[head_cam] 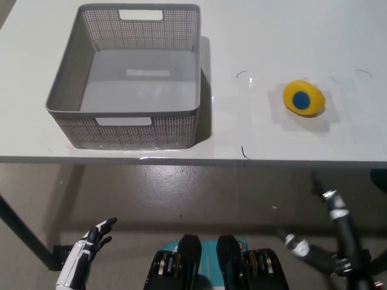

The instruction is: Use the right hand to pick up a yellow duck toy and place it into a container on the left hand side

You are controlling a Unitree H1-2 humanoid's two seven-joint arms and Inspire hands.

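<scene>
- Yellow duck toy (304,98) sits on the white table (272,36), well right of the grey basket (124,115).
- My right hand (326,232) is low, below the table edge, fingers spread, holding nothing.
- My left hand (91,244) rests lower left, fingers apart.

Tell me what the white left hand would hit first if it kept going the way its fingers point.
The left hand, low below the table, points up and slightly right. Going on, it would likely meet the white table's front edge just under the grey basket; depth is unclear.
</scene>
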